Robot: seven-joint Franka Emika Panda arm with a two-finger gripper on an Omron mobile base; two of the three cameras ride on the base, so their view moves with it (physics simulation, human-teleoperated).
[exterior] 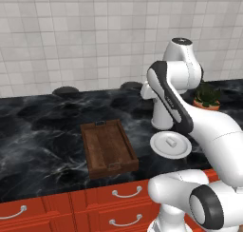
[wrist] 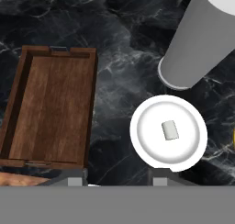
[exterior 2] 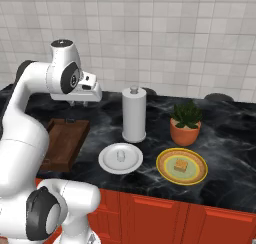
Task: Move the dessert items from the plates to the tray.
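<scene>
The dark wooden tray (exterior: 108, 149) (exterior 2: 62, 143) (wrist: 48, 108) lies empty on the black marble counter. To its right a white plate (exterior: 182, 150) (exterior 2: 107, 160) (wrist: 149, 136) holds a small white lump (exterior: 172, 142) (exterior 2: 120, 155) (wrist: 170, 130). Farther right, a yellow plate with an orange rim (exterior 2: 165, 164) carries a brown-tan block (exterior 2: 180, 165). My gripper (exterior 2: 80, 104) (wrist: 117, 182) hovers high above the counter between the tray and the white plate. It is open, and nothing is between its fingers.
A tall white cylinder (exterior: 161, 114) (exterior 2: 134, 114) (wrist: 202, 39) stands just behind the white plate. A potted plant (exterior: 206, 98) (exterior 2: 186, 125) sits behind the yellow plate. Round stool seats show behind the counter, and red drawers (exterior: 118, 198) run below the counter's front edge.
</scene>
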